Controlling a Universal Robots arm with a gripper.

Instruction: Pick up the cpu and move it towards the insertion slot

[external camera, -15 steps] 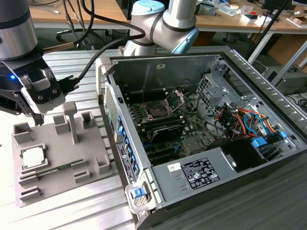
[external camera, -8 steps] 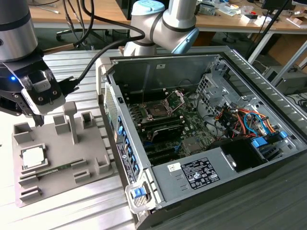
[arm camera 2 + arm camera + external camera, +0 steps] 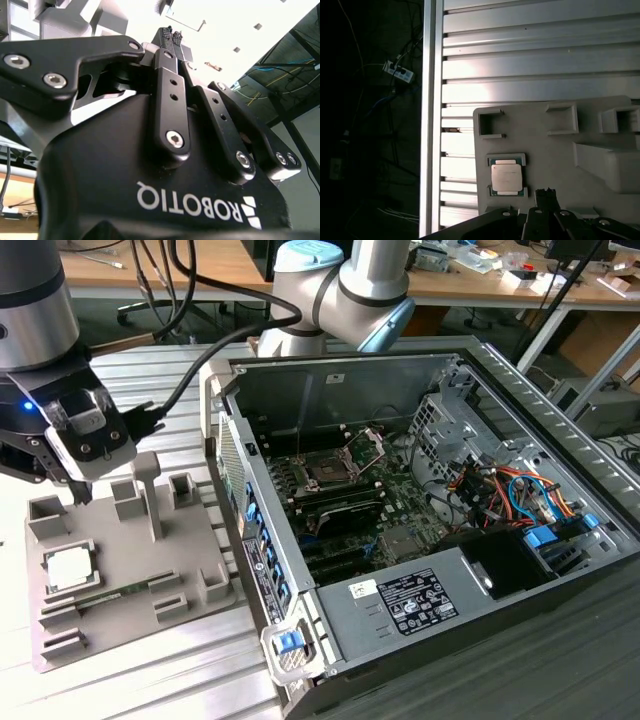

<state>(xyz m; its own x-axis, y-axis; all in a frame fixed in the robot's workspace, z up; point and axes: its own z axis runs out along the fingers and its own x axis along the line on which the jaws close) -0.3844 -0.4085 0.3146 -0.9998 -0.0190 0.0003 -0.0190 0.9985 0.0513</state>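
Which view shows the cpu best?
The first wrist view: the cpu lies face-on in its pocket on the grey fixture plate. The exterior view shows the cpu small and oblique. The second wrist view looks along the gripper.

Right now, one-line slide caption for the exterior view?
Gripper close to the cpu seated in its grey fixture plate; insertion slot exposed in the open computer case.

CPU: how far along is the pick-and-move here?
Nothing is done yet: the CPU lies in its pocket on the grey fixture plate. The pincer, shut and empty, hangs near it. The pick-up and the carry to the CPU socket both remain.
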